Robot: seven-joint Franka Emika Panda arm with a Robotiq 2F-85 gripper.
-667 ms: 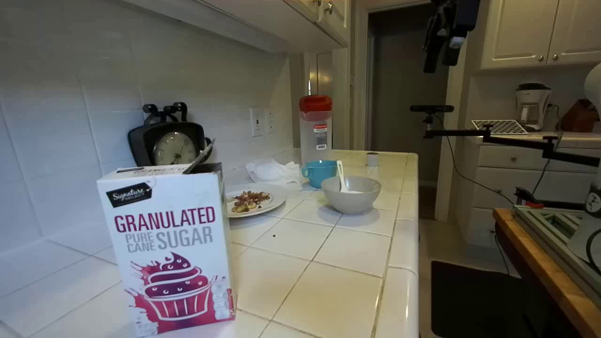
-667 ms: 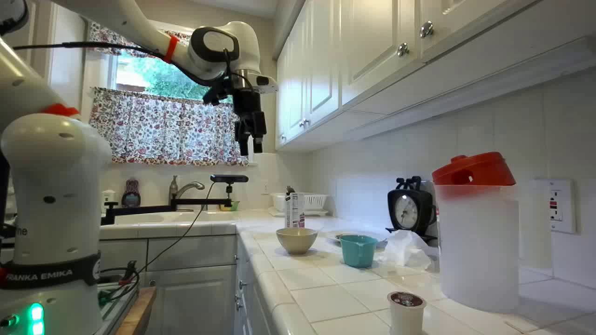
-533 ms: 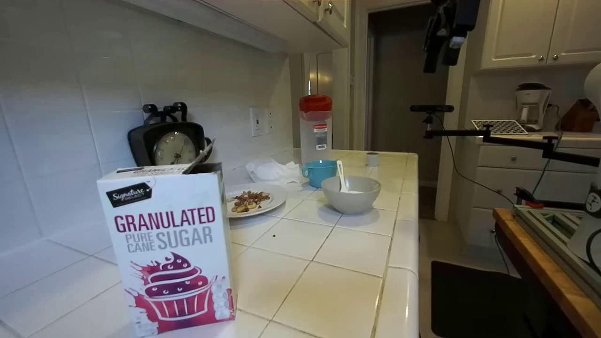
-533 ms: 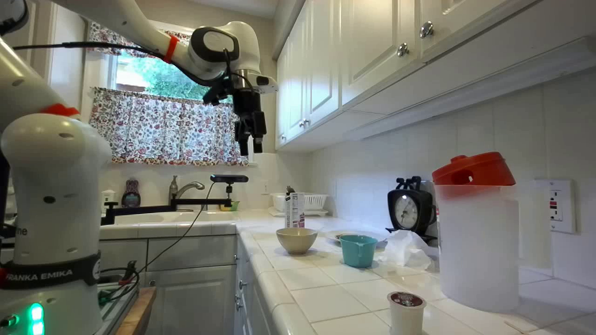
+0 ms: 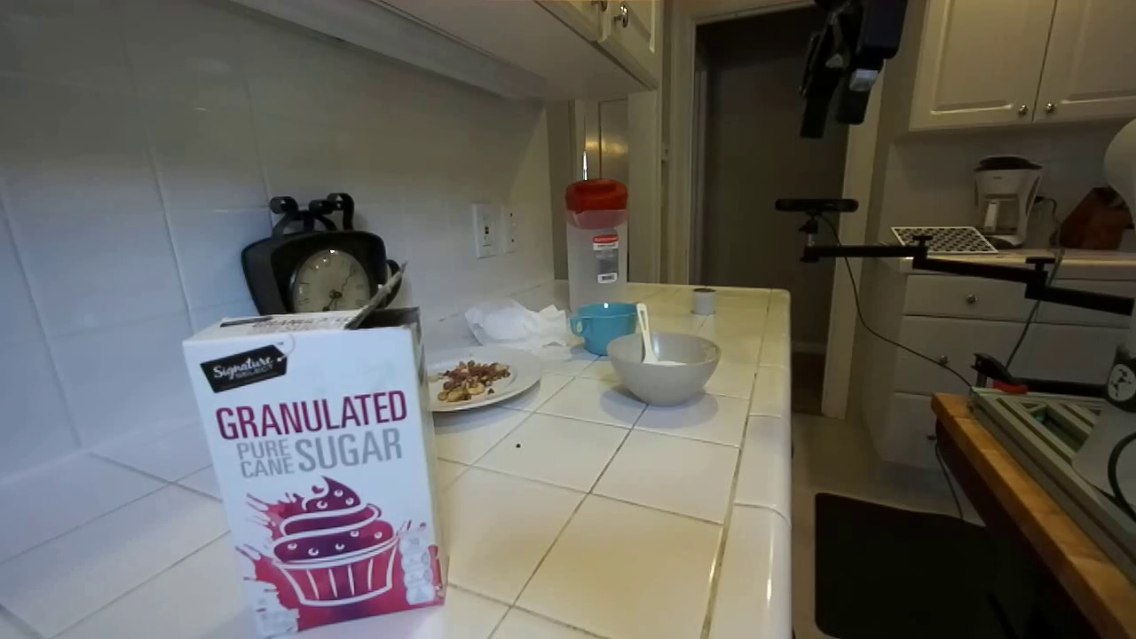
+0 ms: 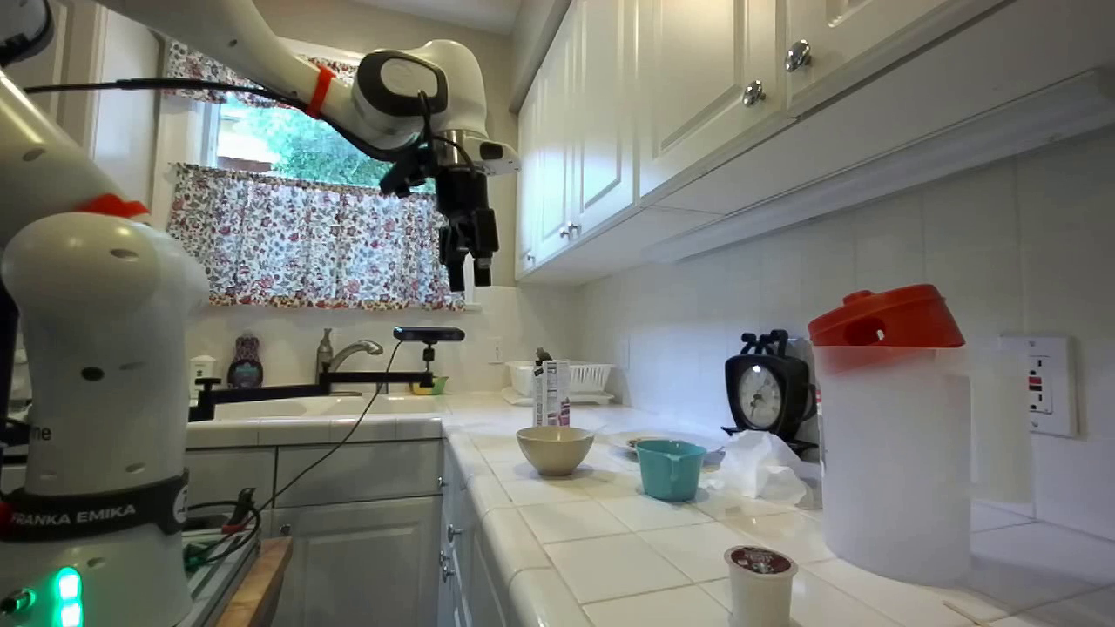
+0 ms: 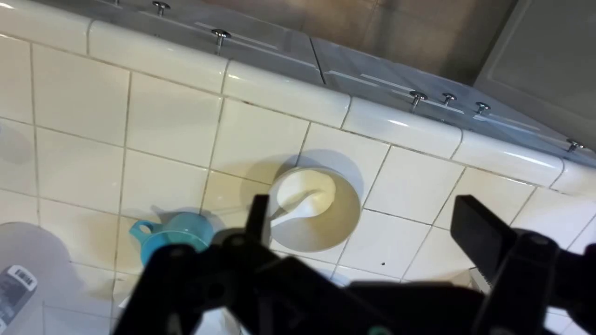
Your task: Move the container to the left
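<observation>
White-tiled counter [image 5: 639, 532] in a kitchen, wall cabinets [image 6: 592, 113] above it.

In an exterior view: sugar box [image 5: 311, 479] upright in front, flap up, black-cased dial [image 5: 330, 282] behind it; plate [image 5: 529, 377] with brown bits [image 5: 473, 380], crumpled white paper [image 5: 515, 324] behind that; blue cup [image 5: 608, 330] near the bowl [image 5: 666, 377], which has a white spoon [image 5: 646, 333] leaning in it. Task container [image 5: 586, 271] upright toward the far end, behind the blue cup, red lid [image 5: 596, 197] on; pod cup [image 5: 704, 303] to its right, apart.

In an exterior view: robot arm [image 6: 462, 87] at upper left, gripper [image 6: 469, 277] hangs high, pointing down, well apart from everything on the counter. Container large at the picture's right, upright, translucent, red lid on top. Beside it, wall outlet [image 6: 1041, 385] to the right; pod cup in front, to the left, apart; crumpled white paper right next to it, can't tell if touching. Behind, sink [image 6: 287, 409] and floral curtain [image 6: 305, 244].

Wrist view: looks down on the counter. Gripper's fingers [image 7: 482, 232] dark, blurry, spread wide; bowl shows between them, well below, white stuff [image 7: 305, 182] and white spoon inside. Blue cup partly hidden behind the gripper. Just a piece of the container in the lower-left corner, barcode label [image 7: 16, 291] showing; drawer knobs [image 7: 221, 34] past the counter edge.
</observation>
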